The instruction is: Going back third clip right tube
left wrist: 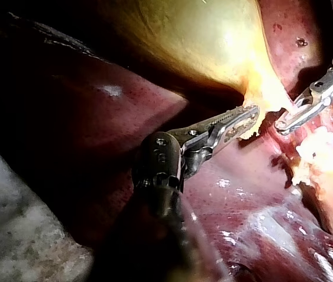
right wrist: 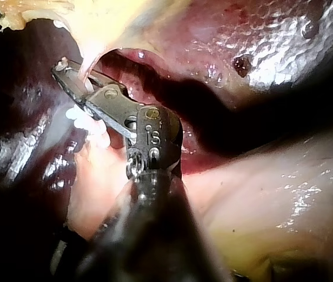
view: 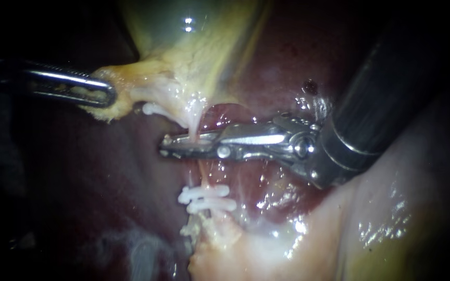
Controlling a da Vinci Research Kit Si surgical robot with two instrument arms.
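My right instrument (view: pixel 175 145) reaches in from the right, its jaws straddling the pale right tube (view: pixel 196 124) with a narrow gap between them. The tube runs down from the yellow gallbladder (view: pixel 194 47) through that gap. Two white clips (view: pixel 208 199) sit on the tube below the jaws. Another white clip (view: pixel 150 108) shows higher up, left of the tube. My left instrument (view: pixel 100 94) is shut on the yellow tissue at the gallbladder's lower edge and holds it out to the left. The right wrist view shows the tube entering my right instrument (right wrist: pixel 72 76).
Dark red liver (view: pixel 79 171) lies under and left of the tube. Pale glistening tissue (view: pixel 391 218) fills the lower right. The right instrument's thick dark shaft (view: pixel 386 93) crosses the upper right. A small dark spot (view: pixel 310 86) marks the liver above the right instrument's wrist.
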